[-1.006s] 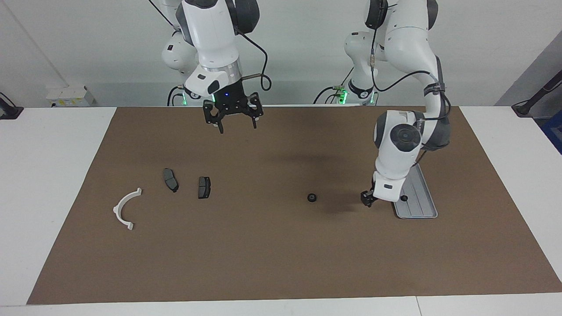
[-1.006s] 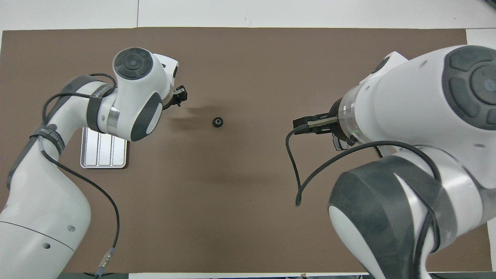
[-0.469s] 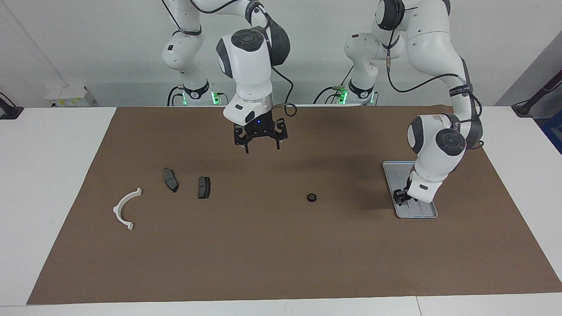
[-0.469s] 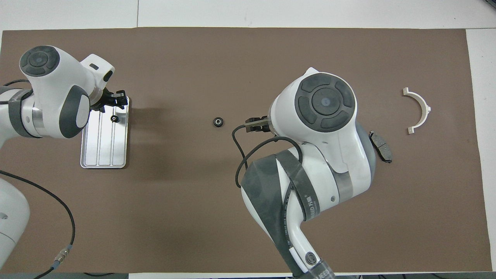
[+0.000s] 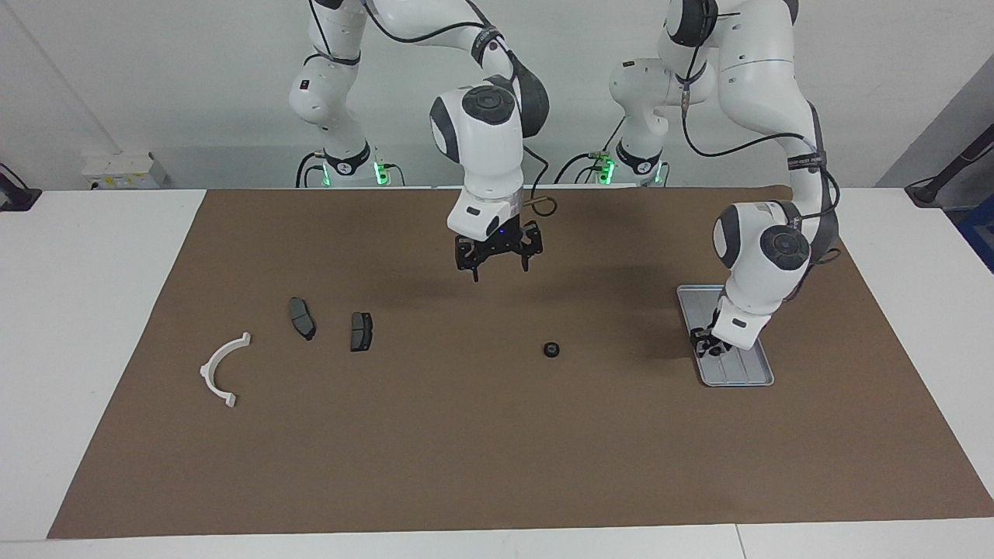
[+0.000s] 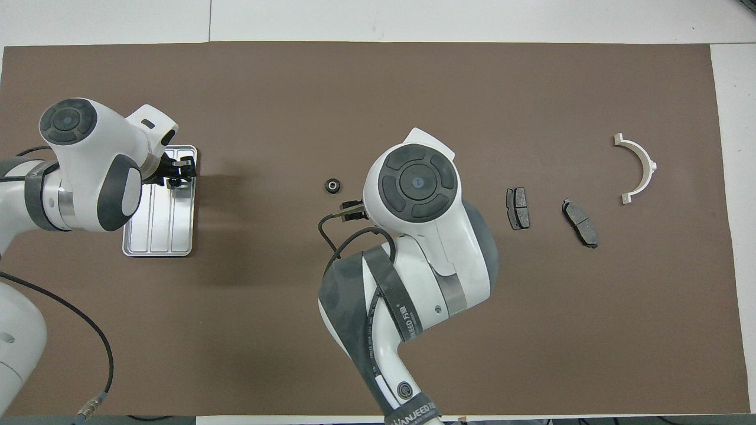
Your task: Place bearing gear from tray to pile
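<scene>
- A brown mat (image 5: 497, 450) covered most of a white table (image 5: 93, 326), with a plain pale wall at the robots' end.
- The tray (image 5: 739, 376) lay on the mat at my left arm's end of the table, long side running away from the robots.
- My left claw (image 5: 707, 345) was down inside the tray, at the end farther from the robots.
- A gear (image 6: 172, 183) sat in the tray right at its fingertips. I could not tell whether the fingers had closed on it or only stood about it.
- My right claw (image 5: 498, 265) hung in the air over bare mat, well apart from the tray toward my right arm's end. Its fingers were spread wide and held nothing.
- A loose gear (image 5: 551, 349) lay on the mat beside the tray, toward my right arm's end, about level with the tray's farther end.
- The pile lay much farther from the tray the same way: two brake pads, one (image 5: 361, 331) then the other (image 5: 302, 318), and last the white bracket (image 5: 222, 371). None of the three touched another.
</scene>
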You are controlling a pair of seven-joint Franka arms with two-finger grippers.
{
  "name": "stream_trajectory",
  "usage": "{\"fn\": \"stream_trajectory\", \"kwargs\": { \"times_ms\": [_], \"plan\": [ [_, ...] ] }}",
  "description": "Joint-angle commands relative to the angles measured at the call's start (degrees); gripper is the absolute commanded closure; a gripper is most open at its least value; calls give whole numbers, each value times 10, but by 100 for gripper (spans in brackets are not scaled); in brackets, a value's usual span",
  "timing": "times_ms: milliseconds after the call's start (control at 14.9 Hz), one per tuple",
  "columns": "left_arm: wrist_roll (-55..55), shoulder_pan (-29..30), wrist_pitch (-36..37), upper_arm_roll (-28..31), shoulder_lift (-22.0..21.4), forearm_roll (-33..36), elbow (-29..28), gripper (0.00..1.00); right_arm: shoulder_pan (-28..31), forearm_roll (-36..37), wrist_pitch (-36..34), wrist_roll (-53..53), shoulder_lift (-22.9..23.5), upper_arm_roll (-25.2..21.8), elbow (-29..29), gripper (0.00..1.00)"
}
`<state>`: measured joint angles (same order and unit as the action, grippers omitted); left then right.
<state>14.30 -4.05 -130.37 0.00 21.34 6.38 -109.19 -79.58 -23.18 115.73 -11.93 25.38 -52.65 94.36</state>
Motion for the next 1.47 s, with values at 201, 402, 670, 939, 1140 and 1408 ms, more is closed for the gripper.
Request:
{"fn": "stream_trajectory", "kwargs": {
  "times_ms": [201, 402, 670, 939, 1140, 1408],
  "plan": [
    [-13, 12, -18, -7, -26, 1, -39, 51, 21, -66, 28, 28, 49, -26, -3, 0],
    [-20, 23, -21, -8, -28, 1, -44, 53, 72, -64, 28, 54, 72, -25, -30, 0],
    [-22, 24, -27, -8, -28, 1, -45, 53, 79, -93, 68, 57, 103, -25, -70, 0],
    [-22, 24, -37, -8, -28, -8, -48, 53, 52, -117, 64, 11, 149, -27, -108, 0],
    [-22, 24, -56, -9, -28, -8, -59, 61, -5, -149, 45, -3, 172, -63, -90, 0],
    [-22, 23, -59, -9, -28, -13, -59, 68, -45, -169, 34, -15, 173, -85, -60, 0]
  ]
}}
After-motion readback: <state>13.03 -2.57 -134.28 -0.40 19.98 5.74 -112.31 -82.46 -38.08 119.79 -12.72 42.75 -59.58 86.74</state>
